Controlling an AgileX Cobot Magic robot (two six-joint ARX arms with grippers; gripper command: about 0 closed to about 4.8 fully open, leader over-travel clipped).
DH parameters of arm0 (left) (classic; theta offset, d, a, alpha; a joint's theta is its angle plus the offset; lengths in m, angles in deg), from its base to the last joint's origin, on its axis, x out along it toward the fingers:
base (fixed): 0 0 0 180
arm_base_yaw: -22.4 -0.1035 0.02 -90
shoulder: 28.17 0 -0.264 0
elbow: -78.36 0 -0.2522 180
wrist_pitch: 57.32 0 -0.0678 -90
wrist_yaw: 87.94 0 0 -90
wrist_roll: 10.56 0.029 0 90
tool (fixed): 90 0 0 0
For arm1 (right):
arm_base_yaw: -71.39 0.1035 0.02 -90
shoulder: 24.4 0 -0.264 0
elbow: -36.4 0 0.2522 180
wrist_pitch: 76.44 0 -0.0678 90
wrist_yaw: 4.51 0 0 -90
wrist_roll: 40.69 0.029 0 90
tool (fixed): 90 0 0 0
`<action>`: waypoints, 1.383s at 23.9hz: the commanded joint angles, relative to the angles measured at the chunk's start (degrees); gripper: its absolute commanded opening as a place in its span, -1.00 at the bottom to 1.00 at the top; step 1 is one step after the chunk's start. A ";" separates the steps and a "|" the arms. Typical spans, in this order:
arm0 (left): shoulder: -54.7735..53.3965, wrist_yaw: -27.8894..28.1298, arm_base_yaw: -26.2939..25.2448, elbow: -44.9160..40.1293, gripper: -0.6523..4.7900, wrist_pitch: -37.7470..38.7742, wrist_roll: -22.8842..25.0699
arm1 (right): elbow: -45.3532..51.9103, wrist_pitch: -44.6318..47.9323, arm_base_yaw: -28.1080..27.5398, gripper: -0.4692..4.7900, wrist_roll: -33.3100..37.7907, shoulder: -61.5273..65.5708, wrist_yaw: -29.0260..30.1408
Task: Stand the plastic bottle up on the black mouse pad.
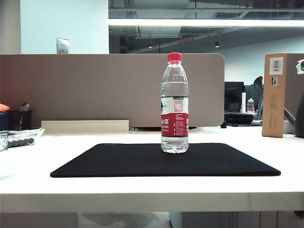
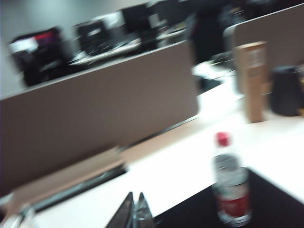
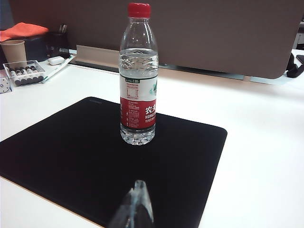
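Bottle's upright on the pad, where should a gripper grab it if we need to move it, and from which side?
Probably best at the labelled mid-body of the plastic bottle, approached level from the side, jaws spanning its width. It stands upright on the black mouse pad; the round straight wall there suits two fingers, while the red cap is narrow. Left gripper and right gripper are both shut and clear of it.
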 commanded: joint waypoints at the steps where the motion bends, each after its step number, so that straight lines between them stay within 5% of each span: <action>1: 0.72 -13.03 -11.50 -5.25 -0.78 -0.46 -5.31 | 0.24 0.87 0.00 -0.84 -0.09 -0.02 0.00; 6: 5.70 -25.42 -30.23 -21.31 -0.78 -12.26 -13.25 | 0.24 0.83 -0.07 -0.84 -0.09 -0.02 0.00; 10: 12.98 -25.79 -36.68 -33.48 -0.78 -21.86 -14.43 | 0.24 0.79 0.00 -0.84 -0.09 -0.02 -0.04; 20: 24.96 -25.75 -43.10 -46.14 -0.78 -24.65 -18.73 | 0.24 0.79 0.00 -0.84 -0.09 -0.02 0.00; 33: 35.21 -24.20 -43.45 -54.38 -0.78 -20.28 -18.99 | 0.24 0.79 0.00 -0.84 -0.09 -0.02 0.00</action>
